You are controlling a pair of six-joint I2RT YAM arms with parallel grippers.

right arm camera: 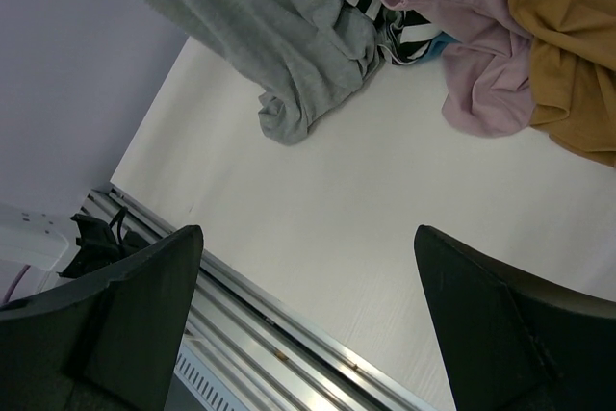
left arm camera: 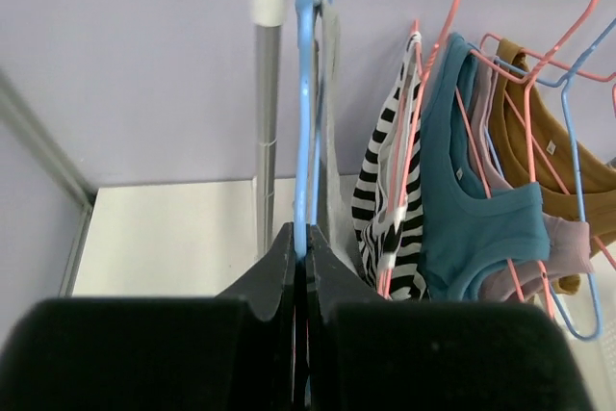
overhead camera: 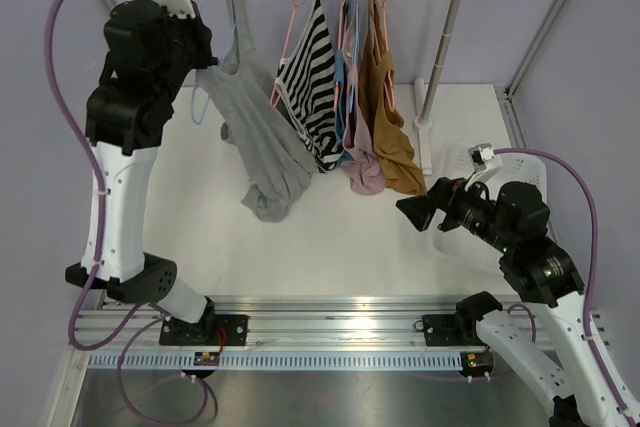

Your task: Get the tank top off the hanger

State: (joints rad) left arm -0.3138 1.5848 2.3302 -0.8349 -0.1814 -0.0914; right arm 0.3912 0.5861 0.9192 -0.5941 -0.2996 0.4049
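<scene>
The blue hanger (left arm camera: 305, 93) is clamped in the closed left tool (left arm camera: 300, 243); the grey tank top (overhead camera: 262, 137) hangs from it, hem on the worktop (overhead camera: 330, 247). The open right tool (overhead camera: 415, 209) should be brought to the fabric while the hanger is held steady.

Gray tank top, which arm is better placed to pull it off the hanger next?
Right. The right claw is open and empty, facing the lower end of the gray tank top, while the left claw is shut on the blue hanger.
</scene>
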